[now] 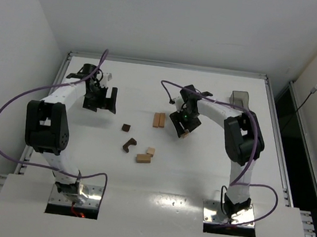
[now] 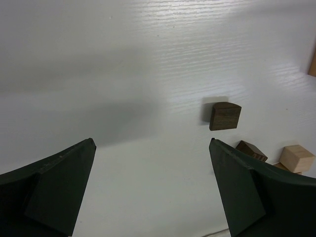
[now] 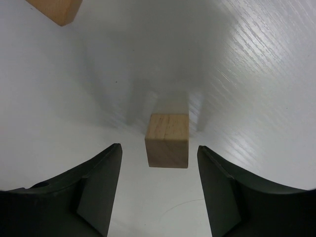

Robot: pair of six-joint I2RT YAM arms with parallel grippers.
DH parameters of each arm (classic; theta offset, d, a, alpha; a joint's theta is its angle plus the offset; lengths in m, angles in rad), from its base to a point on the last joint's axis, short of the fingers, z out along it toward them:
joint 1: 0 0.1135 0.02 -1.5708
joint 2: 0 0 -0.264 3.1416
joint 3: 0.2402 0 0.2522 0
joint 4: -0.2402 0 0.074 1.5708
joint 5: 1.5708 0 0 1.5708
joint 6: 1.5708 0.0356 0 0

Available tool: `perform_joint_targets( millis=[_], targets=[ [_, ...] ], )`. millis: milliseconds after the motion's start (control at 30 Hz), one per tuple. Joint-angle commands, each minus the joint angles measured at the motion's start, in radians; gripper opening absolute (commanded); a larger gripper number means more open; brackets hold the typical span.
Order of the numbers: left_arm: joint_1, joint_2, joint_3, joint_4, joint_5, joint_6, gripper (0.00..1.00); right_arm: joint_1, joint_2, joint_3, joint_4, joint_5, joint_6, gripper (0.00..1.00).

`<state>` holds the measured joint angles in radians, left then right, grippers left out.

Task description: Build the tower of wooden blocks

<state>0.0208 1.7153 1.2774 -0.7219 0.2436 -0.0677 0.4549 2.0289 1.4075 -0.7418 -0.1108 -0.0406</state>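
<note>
The wood blocks lie loose on the white table. In the top view there is a pair of tan bars (image 1: 159, 120), a dark cube (image 1: 126, 128), a dark notched piece (image 1: 129, 144), a tan cube (image 1: 150, 151) and a tan bar (image 1: 143, 159). My right gripper (image 1: 181, 127) is open and low over another tan cube (image 3: 168, 140), which sits on the table between the fingertips without touching them. My left gripper (image 1: 106, 99) is open and empty at the far left. Its wrist view shows the dark cube (image 2: 225, 116) ahead to the right, beyond the gripper (image 2: 152, 140).
A dark translucent bin (image 1: 240, 97) stands at the far right behind the right arm. A raised rail (image 1: 168, 65) borders the table (image 1: 198, 169). The left wrist view also shows the notched piece (image 2: 251, 150) and a tan cube (image 2: 297, 158).
</note>
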Motion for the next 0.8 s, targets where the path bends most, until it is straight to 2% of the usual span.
perform_joint_targets(
  millis=[0, 100, 167, 200, 233, 300, 433, 533, 633, 700, 767],
  targets=[
    [-0.001, 0.015, 0.039, -0.005, 0.013, -0.001, 1.0, 0.002, 0.01, 0.013, 0.007, 0.025, -0.007, 0.57],
    [-0.001, 0.024, 0.039, -0.005, 0.013, -0.001, 1.0, 0.002, 0.019, 0.013, 0.007, 0.045, -0.007, 0.48],
    [-0.001, 0.024, 0.039, -0.005, 0.013, -0.001, 1.0, 0.002, 0.019, 0.013, 0.007, 0.045, -0.007, 0.35],
    [-0.001, 0.024, 0.039, -0.005, 0.013, -0.001, 1.0, 0.002, 0.019, 0.022, -0.002, 0.059, -0.007, 0.28],
    [-0.001, 0.033, 0.039, -0.005, 0.013, -0.001, 1.0, 0.002, 0.019, 0.022, -0.002, 0.059, -0.007, 0.1],
    [-0.001, 0.033, 0.039, -0.005, 0.013, -0.001, 1.0, -0.007, 0.019, 0.045, -0.013, 0.069, -0.007, 0.0],
    [-0.001, 0.023, 0.039, -0.005, 0.003, -0.001, 1.0, -0.027, 0.031, 0.112, -0.062, 0.022, -0.007, 0.0],
    [-0.001, 0.012, 0.027, 0.004, -0.027, -0.01, 1.0, -0.051, 0.075, 0.295, -0.177, -0.064, 0.065, 0.0],
    [-0.001, 0.001, 0.008, 0.004, -0.047, -0.02, 1.0, -0.042, 0.076, 0.409, -0.203, 0.054, 0.237, 0.0],
    [-0.001, 0.001, 0.008, 0.004, -0.056, -0.029, 1.0, -0.042, 0.125, 0.52, -0.263, 0.054, 0.321, 0.0],
    [-0.001, 0.001, 0.008, 0.013, -0.07, -0.029, 1.0, -0.042, 0.125, 0.538, -0.252, 0.063, 0.369, 0.0]
  ],
)
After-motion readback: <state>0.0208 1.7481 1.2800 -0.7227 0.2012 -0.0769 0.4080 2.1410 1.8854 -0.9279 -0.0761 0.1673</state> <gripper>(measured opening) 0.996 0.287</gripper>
